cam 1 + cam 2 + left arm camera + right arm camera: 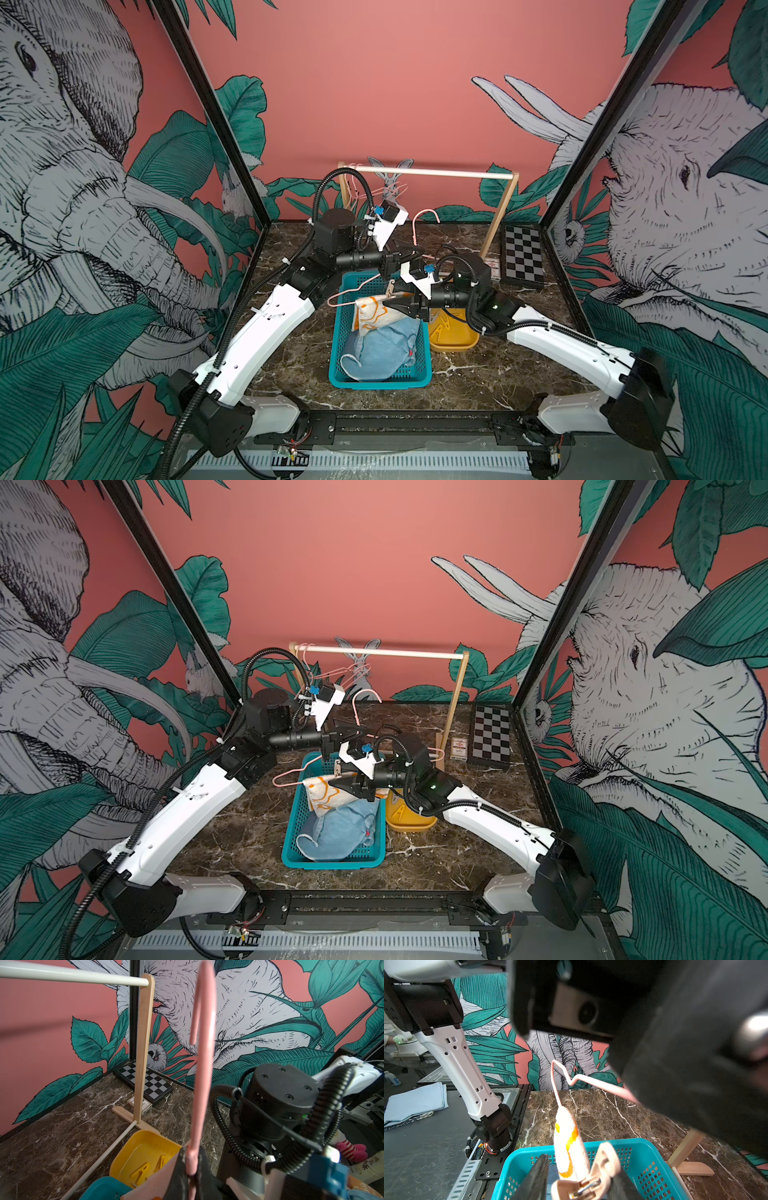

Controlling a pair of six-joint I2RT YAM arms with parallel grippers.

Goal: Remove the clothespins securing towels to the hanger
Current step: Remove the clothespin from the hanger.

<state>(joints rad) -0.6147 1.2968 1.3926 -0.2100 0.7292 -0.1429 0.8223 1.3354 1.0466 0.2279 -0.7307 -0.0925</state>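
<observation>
Hanger (202, 1064) clamped in left hand (190, 1167) | right hand (581, 1167) part-open astride clothespin (607, 1160), grip unclear

two yellow clothespins (142, 1172) (in one tray (133, 1147)), one basket (337, 365), one cream towel (372, 313)

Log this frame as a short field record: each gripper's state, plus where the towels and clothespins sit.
left gripper: shut on hanger, at its neck
right gripper: open, jaws either side of beige clothespin
beige clothespin: clipped on, pinning cream towel to hanger
cream towel: hangs above basket
blue cloth: heaped in basket
yellow clothespins: loose in tray
</observation>
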